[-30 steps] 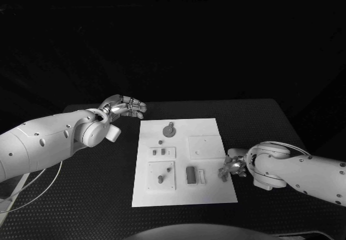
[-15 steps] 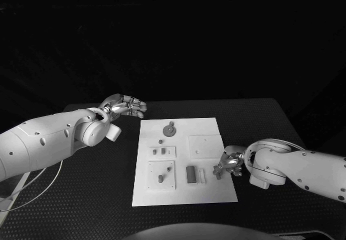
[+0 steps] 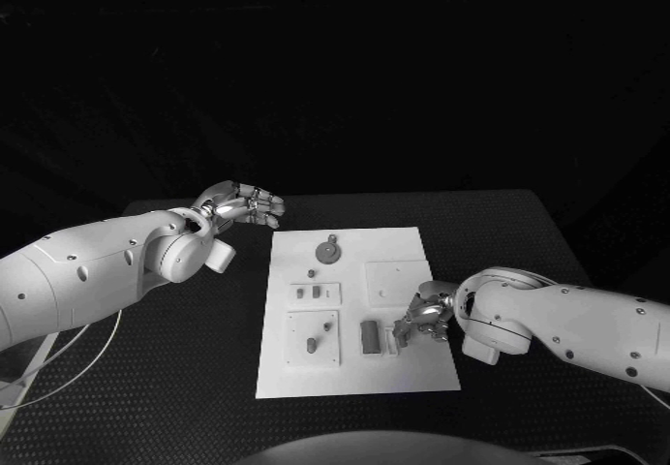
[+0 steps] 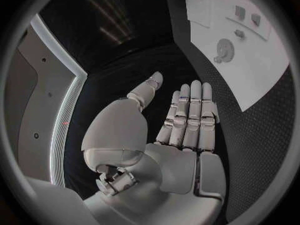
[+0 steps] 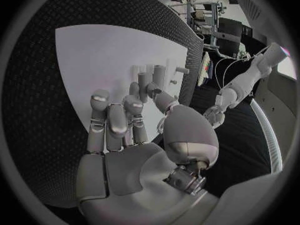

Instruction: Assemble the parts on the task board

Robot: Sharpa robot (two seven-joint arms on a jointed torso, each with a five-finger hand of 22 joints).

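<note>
Task board [image 3: 405, 242] has right hand [image 3: 422, 320] over its right edge.

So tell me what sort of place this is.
Probably a robotics lab or test cell: a black table bears a white task board with small parts, worked by two robot hands, left hand and right hand. Racks of equipment stand behind.

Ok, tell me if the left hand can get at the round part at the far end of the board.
Probably yes. The left hand hangs open over the table just off the task board far corner, and the round part lies uncovered close by; the right hand is at the near end.
</note>
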